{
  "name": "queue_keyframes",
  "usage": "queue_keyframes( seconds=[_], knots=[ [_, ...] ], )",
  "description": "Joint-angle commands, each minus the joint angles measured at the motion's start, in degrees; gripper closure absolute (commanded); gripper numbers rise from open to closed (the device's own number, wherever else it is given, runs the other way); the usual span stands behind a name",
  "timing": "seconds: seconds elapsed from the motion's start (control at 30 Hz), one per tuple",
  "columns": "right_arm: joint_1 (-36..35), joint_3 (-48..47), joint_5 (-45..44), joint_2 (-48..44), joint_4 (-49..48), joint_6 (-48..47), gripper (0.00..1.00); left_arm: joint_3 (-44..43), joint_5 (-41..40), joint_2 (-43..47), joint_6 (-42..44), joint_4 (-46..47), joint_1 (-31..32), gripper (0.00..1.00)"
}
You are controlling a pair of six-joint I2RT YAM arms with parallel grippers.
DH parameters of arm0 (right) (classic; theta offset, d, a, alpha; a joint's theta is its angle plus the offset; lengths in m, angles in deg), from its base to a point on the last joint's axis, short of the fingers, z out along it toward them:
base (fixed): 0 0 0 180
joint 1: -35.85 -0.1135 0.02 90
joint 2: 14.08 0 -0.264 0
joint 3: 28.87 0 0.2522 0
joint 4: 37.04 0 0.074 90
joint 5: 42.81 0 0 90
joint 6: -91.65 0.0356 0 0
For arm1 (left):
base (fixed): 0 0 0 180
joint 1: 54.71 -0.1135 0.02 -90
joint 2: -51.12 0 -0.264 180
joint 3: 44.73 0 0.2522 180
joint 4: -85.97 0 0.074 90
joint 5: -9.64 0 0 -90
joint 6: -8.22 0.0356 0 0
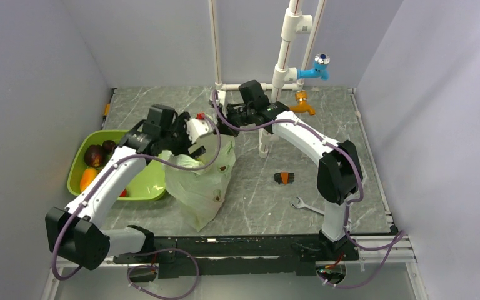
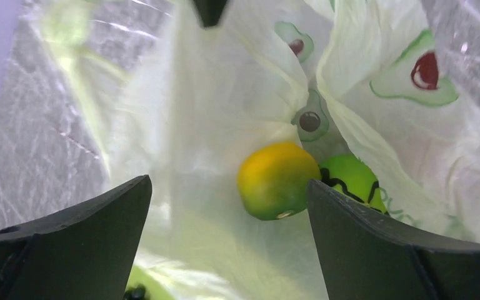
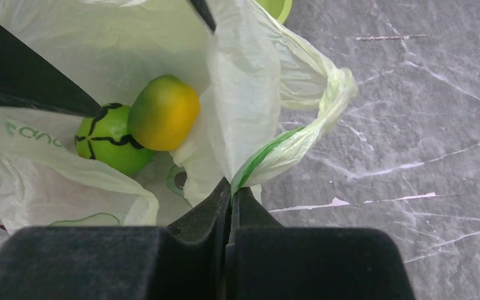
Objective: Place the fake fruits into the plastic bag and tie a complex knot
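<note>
The pale green plastic bag (image 1: 201, 181) stands in the middle of the table with its mouth held open. My right gripper (image 3: 231, 189) is shut on one bag handle (image 3: 300, 134) at the bag's far rim (image 1: 225, 127). My left gripper (image 2: 228, 209) is open and empty, over the bag's mouth (image 1: 192, 147). Inside the bag lie a yellow-orange and green fruit (image 2: 276, 180) and a green fruit with black lines (image 2: 352, 179); both also show in the right wrist view (image 3: 164, 112) (image 3: 108, 147). More fruits lie in the lime-green tray (image 1: 144, 184): a maroon one (image 1: 93, 155), an orange one (image 1: 87, 178), a red one (image 1: 123, 193).
White pipes (image 1: 285, 56) with a blue tap (image 1: 318, 66) and an orange tap (image 1: 304, 104) stand at the back. A small orange and black brush (image 1: 285, 178) and a wrench (image 1: 306, 206) lie on the grey marble table right of the bag. Grey walls close in both sides.
</note>
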Motion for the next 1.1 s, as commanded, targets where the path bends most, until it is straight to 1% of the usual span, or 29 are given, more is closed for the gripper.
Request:
queue_keyframes(
  seconds=[0.0, 0.07, 0.17, 0.27, 0.33, 0.43, 0.57, 0.6, 0.7, 0.87, 0.97, 1.07],
  knots=[
    [0.4, 0.1, 2.5, -1.9, -0.9, -1.8, 1.00, -11.6, 0.3, -0.4, -7.6, -2.4, -1.9, 0.01],
    [0.3, 0.4, 2.5, -2.1, -1.0, -1.6, 1.00, -15.3, 1.1, -1.1, -11.8, -2.6, -4.2, 0.01],
    [0.3, 0.3, 2.5, -2.2, -1.2, -1.5, 1.00, -19.7, 0.0, -2.5, -18.6, -3.3, -9.6, 0.01],
    [0.4, -0.2, 2.2, -2.2, -1.1, -1.5, 1.00, -20.6, -2.4, -2.8, -22.5, -4.8, -17.2, 0.00],
    [0.4, -1.2, 1.9, -2.0, -0.6, -1.8, 1.00, -19.1, -2.7, -2.4, -24.0, -6.7, -25.0, 0.01],
    [0.4, -1.8, 1.8, -1.9, -0.1, -2.0, 1.00, -16.3, -4.6, -1.6, -20.2, -11.8, -32.1, 0.01],
    [0.4, 0.5, 2.0, -3.1, -1.0, -1.7, 1.00, -9.9, -11.8, -0.3, -13.4, -15.4, -38.2, 0.01],
    [0.3, 0.6, 2.0, -3.2, -1.0, -1.8, 1.00, -8.7, -12.4, -0.3, -12.4, -16.5, -39.7, 0.01],
    [0.1, 0.4, 1.9, -3.3, -0.7, -1.5, 1.00, -5.5, -14.7, -1.4, -10.3, -19.0, -43.2, 0.01],
    [0.0, 0.0, 2.0, -3.3, 1.0, -2.4, 1.00, 1.6, -16.2, -1.8, -7.4, -12.2, -46.3, 0.01],
    [0.0, -0.4, 1.8, -3.1, 2.0, -3.2, 1.00, 2.8, -13.3, -4.1, -6.7, -8.5, -47.0, 0.02],
    [0.0, -0.8, 1.7, -3.1, 2.8, -3.6, 1.00, 2.2, -9.6, -8.1, -6.7, -5.0, -46.9, 0.04]
  ],
)
